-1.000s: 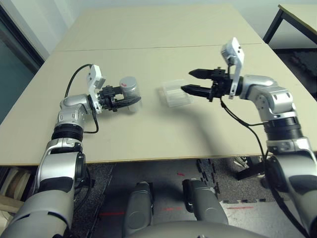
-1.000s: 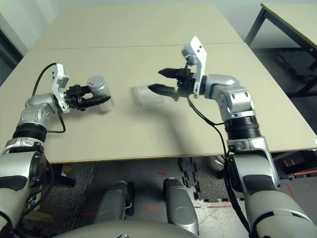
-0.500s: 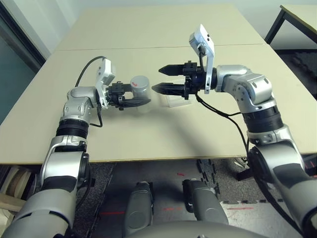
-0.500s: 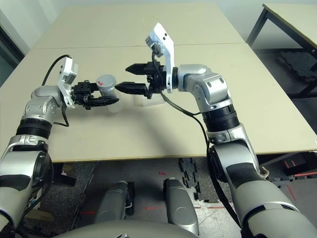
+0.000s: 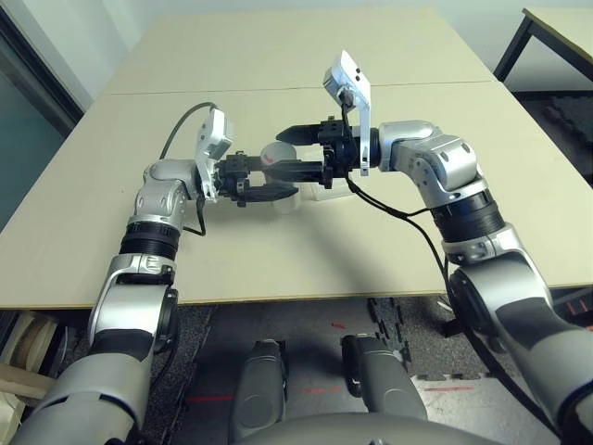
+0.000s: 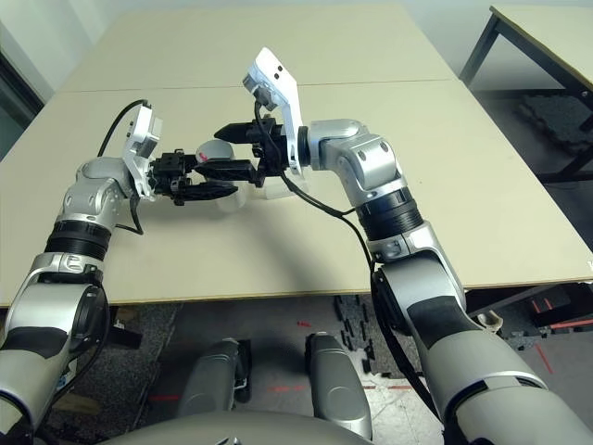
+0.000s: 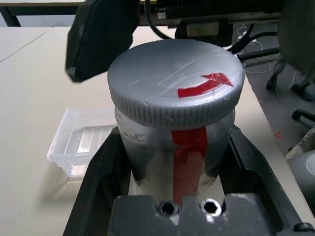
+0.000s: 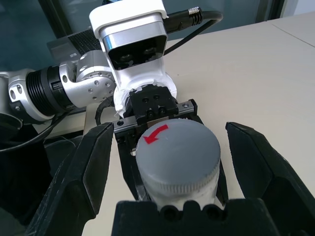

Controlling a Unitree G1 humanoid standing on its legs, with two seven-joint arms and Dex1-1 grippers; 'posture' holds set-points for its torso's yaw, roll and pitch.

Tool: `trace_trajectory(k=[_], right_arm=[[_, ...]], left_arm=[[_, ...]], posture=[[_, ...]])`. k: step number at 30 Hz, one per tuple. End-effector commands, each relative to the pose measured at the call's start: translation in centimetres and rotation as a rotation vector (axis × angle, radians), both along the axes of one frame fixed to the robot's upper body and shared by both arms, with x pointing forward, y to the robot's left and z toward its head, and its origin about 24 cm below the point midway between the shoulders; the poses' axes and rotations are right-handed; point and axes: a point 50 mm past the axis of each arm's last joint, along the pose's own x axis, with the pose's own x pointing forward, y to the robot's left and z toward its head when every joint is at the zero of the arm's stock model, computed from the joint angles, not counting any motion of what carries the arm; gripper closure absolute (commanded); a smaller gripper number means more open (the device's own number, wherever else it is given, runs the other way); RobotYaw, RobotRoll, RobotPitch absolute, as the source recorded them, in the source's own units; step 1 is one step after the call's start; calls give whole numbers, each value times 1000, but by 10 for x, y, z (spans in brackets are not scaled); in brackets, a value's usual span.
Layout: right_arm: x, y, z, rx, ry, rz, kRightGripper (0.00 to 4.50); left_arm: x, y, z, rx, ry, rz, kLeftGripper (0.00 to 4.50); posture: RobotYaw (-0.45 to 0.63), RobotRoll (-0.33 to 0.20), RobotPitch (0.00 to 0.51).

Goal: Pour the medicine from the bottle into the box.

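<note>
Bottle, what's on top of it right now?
A flat grey cap with a red arrow mark sits on the bottle. What's inside can't be seen, because the cap covers the opening.

a red arrow on the grey cap (image 8: 178, 150); no readable lettering.

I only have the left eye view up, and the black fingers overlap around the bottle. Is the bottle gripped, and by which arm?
Observer: Yes, the left gripper has its fingers closed on both sides of the bottle.
Operator: Is the cap on?
Observer: Yes, the grey cap covers the top, with a red arrow on it.
Operator: Has the right gripper clamped the cap?
Observer: No, its fingers stand open, with gaps either side.
</note>
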Motion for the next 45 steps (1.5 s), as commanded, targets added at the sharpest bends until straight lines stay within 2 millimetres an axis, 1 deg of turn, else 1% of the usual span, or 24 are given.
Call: trace_trajectory(k=[1, 5, 6, 8, 10, 11, 17, 23, 28, 33, 40, 42, 44, 45], right_arm=[[1, 3, 0, -12, -11, 1, 0], [1, 3, -3, -13, -12, -2, 0], [1, 3, -3, -14, -13, -2, 374], [1, 3, -5, -15, -13, 0, 895], [1, 3, -6, -19, -16, 8, 1686], [0, 2, -6, -19, -16, 14, 1915], [-3, 0, -8, -13, -20, 78, 1915], [-15, -7, -10, -4, -28, 293, 1914], [-17, -11, -11, -28, -55, 388, 1914], [-14, -10, -8, -34, -69, 414, 1914], [-9, -10, -6, -32, -72, 393, 1914], [-8, -10, -6, -32, -73, 378, 1197], [-7, -10, -5, -31, -73, 371, 706], [-7, -10, -5, -30, -73, 370, 333]], left_arm=[[-1, -3, 0, -7, 1, -16, 1841], [-1, -3, 1, -9, 0, -18, 1841], [-1, -4, 1, -10, 3, -22, 1841], [-2, -4, 1, -11, 6, -31, 1841], [-2, -5, 2, -13, 9, -41, 1841], [-2, -5, 2, -12, 8, -45, 1841], [-2, -7, 7, -18, 5, -62, 1841], [-10, -10, 8, 44, 3, -152, 1841], [-15, -14, 11, 40, 5, -183, 1841], [-19, -16, 12, 27, 2, -183, 1841], [-20, -10, 10, 18, 9, -149, 1841], [-21, -9, 10, 15, 9, -144, 1841], [-21, -9, 10, 13, 9, -141, 1841], [-21, -9, 10, 13, 10, -139, 1841]], posture=[[-92, 0, 114], [-91, 0, 112], [-91, 0, 111], [-89, 0, 109], [-87, 0, 108], [-87, 0, 106], [-85, 0, 101], [-65, 0, 103], [-52, 0, 106], [-44, 0, 110], [-44, 0, 110], [-44, 0, 110], [-46, 0, 109], [-47, 0, 110]])
